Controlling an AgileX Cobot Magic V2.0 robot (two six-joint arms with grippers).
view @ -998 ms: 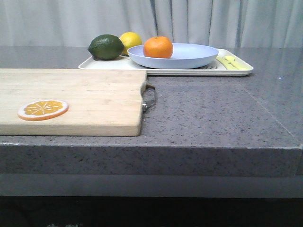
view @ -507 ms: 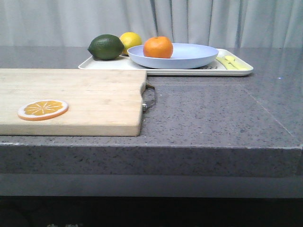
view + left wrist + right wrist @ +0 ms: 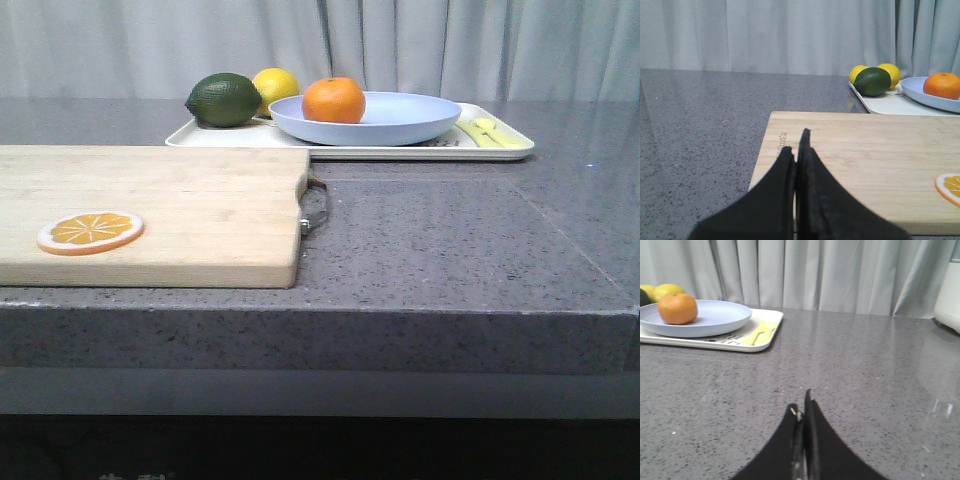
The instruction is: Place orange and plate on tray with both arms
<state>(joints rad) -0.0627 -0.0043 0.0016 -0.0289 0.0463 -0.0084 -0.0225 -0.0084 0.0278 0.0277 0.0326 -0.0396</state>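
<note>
The orange (image 3: 334, 100) sits in the pale lavender-blue plate (image 3: 400, 122), and the plate rests on the white tray (image 3: 240, 137) at the back of the counter. The orange (image 3: 942, 85), plate (image 3: 925, 93) and tray (image 3: 890, 104) also show in the left wrist view, and the orange (image 3: 678, 308), plate (image 3: 715, 320) and tray (image 3: 767, 335) in the right wrist view. Neither gripper shows in the front view. My left gripper (image 3: 796, 145) is shut and empty over the wooden cutting board (image 3: 865, 160). My right gripper (image 3: 801, 407) is shut and empty over bare counter, well away from the tray.
A dark green lime (image 3: 224, 100) and a yellow lemon (image 3: 277, 86) sit on the tray's left part, a pale yellow utensil (image 3: 490, 132) on its right. The cutting board (image 3: 160, 215) with an orange slice (image 3: 91, 232) lies front left. The counter's front edge (image 3: 320, 300) is near.
</note>
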